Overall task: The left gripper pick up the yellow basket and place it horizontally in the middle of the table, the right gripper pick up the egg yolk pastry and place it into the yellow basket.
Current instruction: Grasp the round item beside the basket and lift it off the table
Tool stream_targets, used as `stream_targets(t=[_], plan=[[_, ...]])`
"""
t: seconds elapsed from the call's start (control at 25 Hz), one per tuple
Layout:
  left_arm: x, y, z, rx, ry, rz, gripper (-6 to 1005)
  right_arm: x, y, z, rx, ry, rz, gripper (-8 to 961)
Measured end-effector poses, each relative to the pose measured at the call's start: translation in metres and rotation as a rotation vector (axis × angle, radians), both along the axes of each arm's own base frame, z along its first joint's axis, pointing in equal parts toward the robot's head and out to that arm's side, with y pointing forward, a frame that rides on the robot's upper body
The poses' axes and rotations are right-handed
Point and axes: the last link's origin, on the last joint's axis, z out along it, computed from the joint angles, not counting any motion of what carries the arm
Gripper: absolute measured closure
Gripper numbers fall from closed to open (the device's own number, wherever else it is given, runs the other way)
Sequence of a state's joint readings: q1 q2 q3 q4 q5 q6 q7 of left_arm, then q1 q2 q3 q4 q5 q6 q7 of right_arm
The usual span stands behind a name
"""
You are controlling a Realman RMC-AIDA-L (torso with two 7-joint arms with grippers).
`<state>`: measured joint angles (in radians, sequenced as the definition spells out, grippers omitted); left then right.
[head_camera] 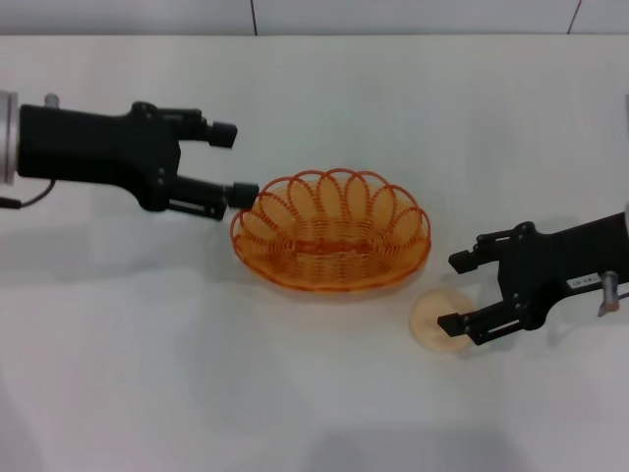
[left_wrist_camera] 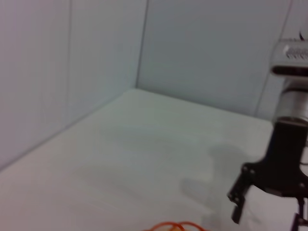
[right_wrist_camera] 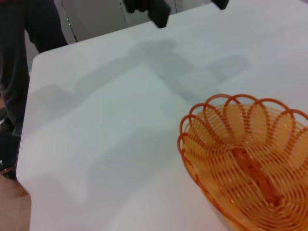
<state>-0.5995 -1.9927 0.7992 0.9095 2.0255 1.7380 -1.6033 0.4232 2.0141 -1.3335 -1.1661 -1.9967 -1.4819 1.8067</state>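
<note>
The yellow basket sits upright and empty in the middle of the table. My left gripper is open just left of the basket, its lower fingertip at the basket's left rim. The egg yolk pastry lies on the table just right of and in front of the basket. My right gripper is open at the pastry, with its lower finger overlapping the pastry's right side. The right wrist view shows the basket up close and the left gripper beyond it. The pastry is out of sight in both wrist views.
A wall runs along the table's far edge. In the left wrist view the basket rim peeks in at the edge and the right gripper hangs farther off. A dark figure stands past the table's edge.
</note>
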Motion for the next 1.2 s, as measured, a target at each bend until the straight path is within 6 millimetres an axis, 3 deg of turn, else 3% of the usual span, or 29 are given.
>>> stream_targets(t=[0.76,1.2], plan=[[-0.002,-0.006,-0.007,-0.026,-0.002,0.006,131,0.009,0.002,-0.014,0.021,-0.056,-0.007,193],[-0.001,-0.004,-0.006,-0.017,-0.006,0.004,132,0.014,0.001,-0.016,0.013,-0.078,-0.015,608]])
